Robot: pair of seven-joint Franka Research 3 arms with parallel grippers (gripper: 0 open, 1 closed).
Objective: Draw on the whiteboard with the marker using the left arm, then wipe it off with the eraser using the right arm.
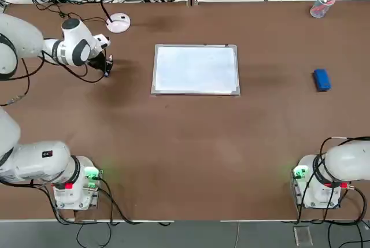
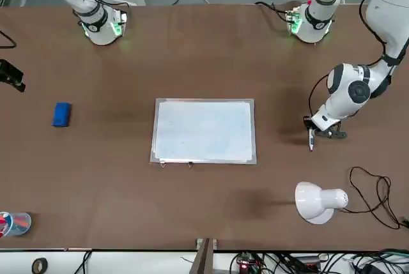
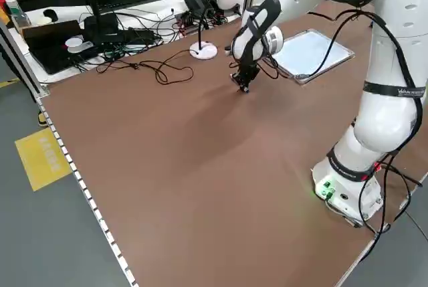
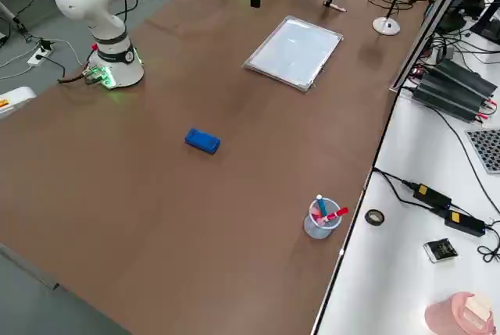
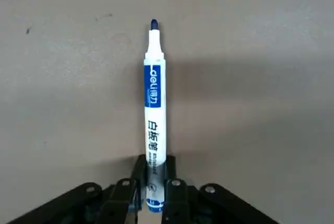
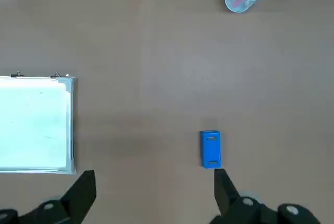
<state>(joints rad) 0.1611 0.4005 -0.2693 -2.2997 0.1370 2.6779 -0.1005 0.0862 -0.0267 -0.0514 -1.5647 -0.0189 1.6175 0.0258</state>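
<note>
My left gripper [image 5: 154,182] is shut on the marker [image 5: 154,125], a white pen whose bare blue tip points sideways over the table. In the top view this gripper [image 1: 107,65] hangs low over the brown table, left of the whiteboard [image 1: 195,69] and apart from it. The front view shows the marker [image 2: 311,141] under the gripper, close to the table top. The blue eraser [image 1: 321,79] lies far to the right of the board. My right gripper [image 6: 154,192] is open and high above the table, looking down on the eraser [image 6: 210,149] and the whiteboard's edge [image 6: 34,125].
A white desk lamp [image 1: 118,22] with a trailing cable stands behind the left gripper. A clear cup of pens [image 1: 321,5] sits at the far right back corner. Both arm bases [image 1: 78,187] [image 1: 312,184] stand at the near edge.
</note>
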